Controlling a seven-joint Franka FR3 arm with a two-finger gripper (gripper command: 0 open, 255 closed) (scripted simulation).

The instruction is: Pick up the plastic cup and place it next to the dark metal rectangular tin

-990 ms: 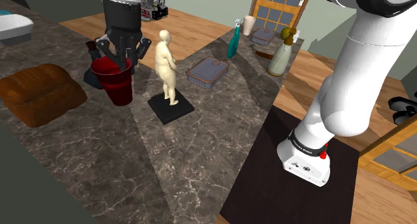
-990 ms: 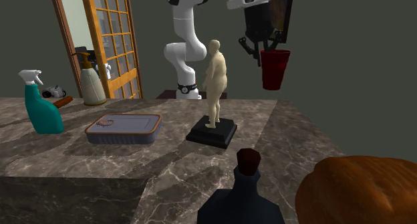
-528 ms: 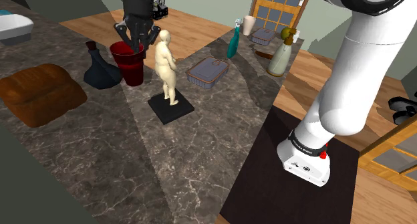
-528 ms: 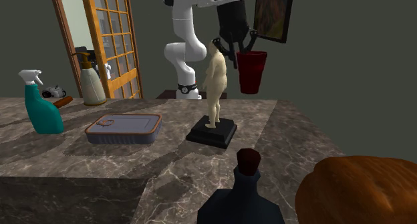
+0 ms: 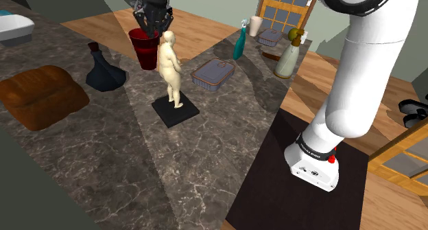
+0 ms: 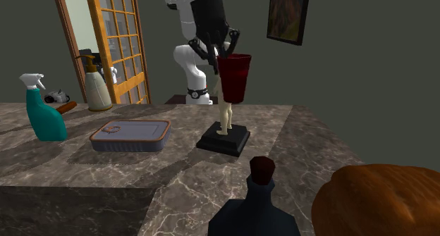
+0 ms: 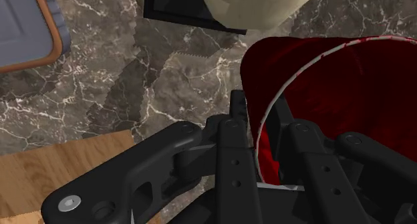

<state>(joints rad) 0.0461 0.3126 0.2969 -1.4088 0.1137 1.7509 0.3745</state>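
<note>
One dark red cup hangs upright in the air above the marble table. The black jaws pinch its rim, one finger inside the wall and one outside. The cup is close beside the head and shoulders of a cream statuette that stands on a black base. The grey rectangular tin, its lid edged in orange, lies flat on the table beyond the statuette, toward the shoulder view's right and apart from the cup. A dark blue bottle and a brown loaf sit toward that view's left.
</note>
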